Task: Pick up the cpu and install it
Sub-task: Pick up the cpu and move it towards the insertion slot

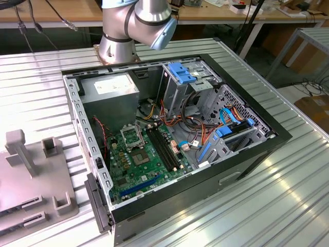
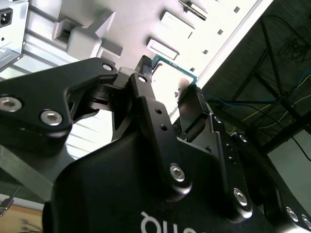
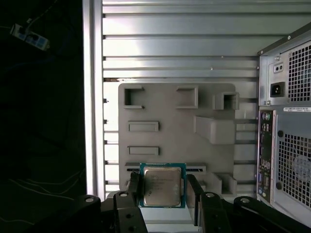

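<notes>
In the exterior view, the arm (image 1: 136, 25) rises from its base behind an open computer case (image 1: 205, 180) that lies on its side on the ribbed metal surface (image 1: 288, 200). Inside lies the green motherboard (image 1: 139, 167), with its metal socket frame (image 1: 129, 136) standing open. A grey fixture tray (image 1: 31, 180) sits on the surface at the exterior view's left, just beside the case.

In the second wrist view, the black gripper (image 2: 171, 77) is clamped on the cpu (image 2: 167, 73), one finger (image 2: 146, 92) on each of two opposite edges. The grey fixture shows pale behind it.

In the first wrist view, the cpu (image 3: 163, 187) is held flat between the fingers (image 3: 134, 190) of the gripper (image 3: 164, 179), its silvery top facing the camera and a teal rim around it. It hangs over the near edge of the grey fixture tray (image 3: 170, 111), with the case's rear panel (image 3: 286, 145) to one side.
</notes>
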Controlling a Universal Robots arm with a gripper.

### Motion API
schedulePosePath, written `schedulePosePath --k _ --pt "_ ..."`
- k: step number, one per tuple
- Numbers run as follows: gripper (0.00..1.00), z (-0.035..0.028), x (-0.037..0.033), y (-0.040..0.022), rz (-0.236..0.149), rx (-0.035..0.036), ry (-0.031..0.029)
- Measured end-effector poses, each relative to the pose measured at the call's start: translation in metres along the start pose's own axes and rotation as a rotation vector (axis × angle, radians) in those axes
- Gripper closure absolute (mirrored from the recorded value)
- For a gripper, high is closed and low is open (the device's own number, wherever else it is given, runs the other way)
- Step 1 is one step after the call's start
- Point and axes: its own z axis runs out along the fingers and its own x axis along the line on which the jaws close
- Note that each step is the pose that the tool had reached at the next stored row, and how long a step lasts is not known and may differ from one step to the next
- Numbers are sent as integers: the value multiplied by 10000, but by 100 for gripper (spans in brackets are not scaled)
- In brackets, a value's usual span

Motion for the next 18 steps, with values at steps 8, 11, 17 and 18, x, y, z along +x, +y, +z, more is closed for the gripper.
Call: schedulePosePath --k 8,11,17,18 --pt "53 -6 -212 1 22 2 0" --pt "53 -9 -284 2 28 4 0" --pt "53 -14 -470 3 40 9 -1" --pt "53 -15 -500 3 43 9 0"
